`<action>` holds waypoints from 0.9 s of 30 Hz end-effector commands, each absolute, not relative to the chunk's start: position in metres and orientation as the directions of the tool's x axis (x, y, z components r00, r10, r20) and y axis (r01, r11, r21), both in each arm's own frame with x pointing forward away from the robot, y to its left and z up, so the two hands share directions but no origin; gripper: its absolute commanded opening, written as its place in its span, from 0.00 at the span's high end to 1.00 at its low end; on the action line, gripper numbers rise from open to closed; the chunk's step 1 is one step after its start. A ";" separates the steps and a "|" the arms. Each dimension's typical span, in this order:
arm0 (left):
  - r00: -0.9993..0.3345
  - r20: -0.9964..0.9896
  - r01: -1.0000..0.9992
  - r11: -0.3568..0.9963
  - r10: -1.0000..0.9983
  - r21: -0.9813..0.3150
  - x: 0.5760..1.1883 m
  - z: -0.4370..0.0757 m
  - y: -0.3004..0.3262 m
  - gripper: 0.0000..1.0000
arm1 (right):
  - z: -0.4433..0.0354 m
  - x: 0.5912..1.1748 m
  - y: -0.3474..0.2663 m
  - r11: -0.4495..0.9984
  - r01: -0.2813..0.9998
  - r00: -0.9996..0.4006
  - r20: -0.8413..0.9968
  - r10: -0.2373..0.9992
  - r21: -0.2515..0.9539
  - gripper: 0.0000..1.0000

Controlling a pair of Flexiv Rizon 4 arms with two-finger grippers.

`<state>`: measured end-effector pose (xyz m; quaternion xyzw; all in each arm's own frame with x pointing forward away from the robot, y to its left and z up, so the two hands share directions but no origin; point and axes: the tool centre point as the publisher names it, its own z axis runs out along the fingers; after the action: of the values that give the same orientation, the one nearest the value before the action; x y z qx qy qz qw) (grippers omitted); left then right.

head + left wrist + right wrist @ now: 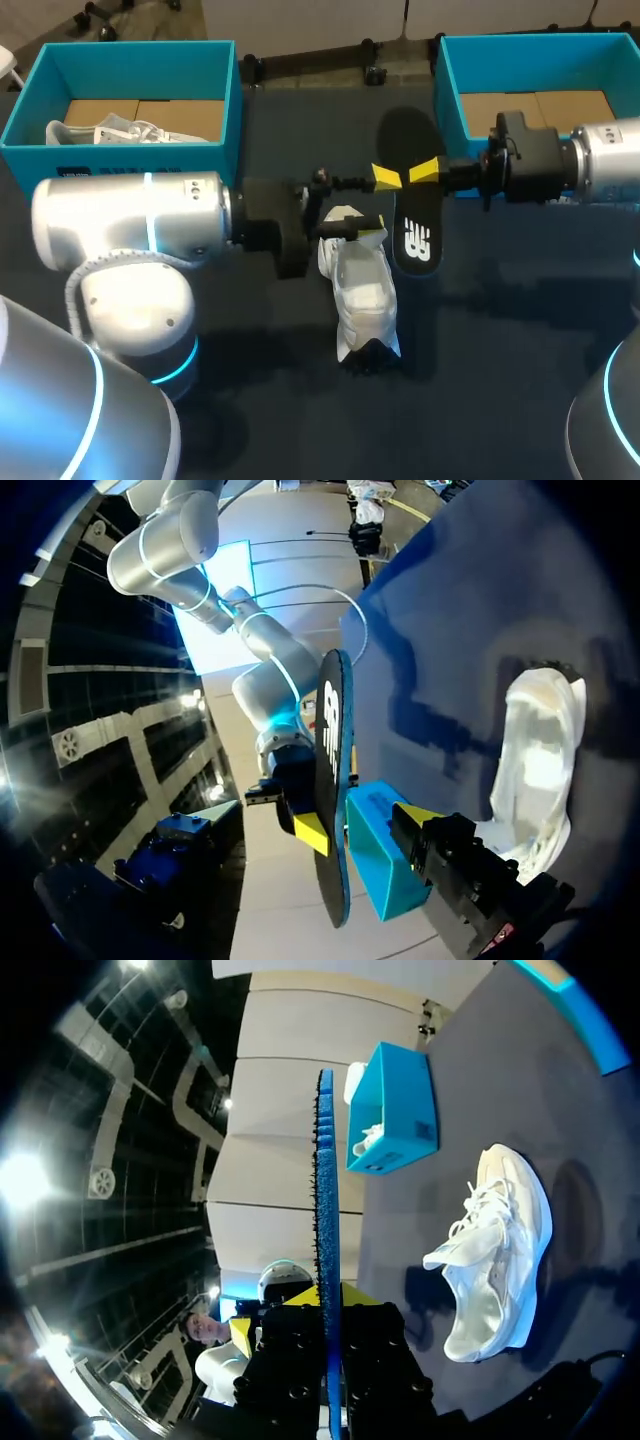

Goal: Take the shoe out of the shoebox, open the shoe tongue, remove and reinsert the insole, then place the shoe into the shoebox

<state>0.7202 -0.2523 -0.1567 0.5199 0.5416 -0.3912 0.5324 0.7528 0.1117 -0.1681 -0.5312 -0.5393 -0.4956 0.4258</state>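
Note:
A white shoe [365,290] lies on the dark table, heel toward the front edge; it also shows in the wrist views [540,750] [495,1250]. Just behind it a black insole [417,225] is held up off the table, with my right gripper [422,172] shut on its middle. The right wrist view shows the insole [325,1180] edge-on between that gripper's [327,1302] yellow tips. My left gripper [378,205] stands open over the shoe's toe end beside the insole [332,780], holding nothing. Both of its fingertips [418,816] show.
A blue shoebox [120,158] at the back left holds another white shoe [110,130]. A second blue shoebox [450,80] with a bare cardboard floor stands at the back right, behind my right arm. Bare table lies in front of the shoe.

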 end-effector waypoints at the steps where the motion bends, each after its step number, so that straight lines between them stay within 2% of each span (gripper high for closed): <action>1: 0.095 -0.969 0.983 0.130 0.226 0.127 0.723 -0.153 -0.230 0.00 | -0.171 0.750 0.110 -0.063 0.995 -0.071 0.986 0.151 0.081 1.00; 10: 0.042 -0.922 0.984 0.145 0.385 0.105 0.735 -0.145 -0.214 0.00 | -0.178 0.749 0.110 -0.065 0.995 -0.058 0.987 0.153 0.069 1.00; 22: -0.012 -0.717 0.994 0.086 0.697 0.066 0.748 -0.126 -0.205 0.00 | -0.187 0.749 0.115 -0.066 0.996 -0.052 0.988 0.143 0.062 1.00; 27: -0.021 -0.706 0.994 0.092 0.708 0.062 0.748 -0.125 -0.204 0.00 | -0.189 0.749 0.117 -0.066 0.996 -0.049 0.989 0.139 0.059 1.00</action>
<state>0.7468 -0.2030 -0.1291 0.5935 0.6281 -0.3176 0.3904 0.7479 0.1133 -0.1860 -0.5371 -0.5300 -0.4938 0.4322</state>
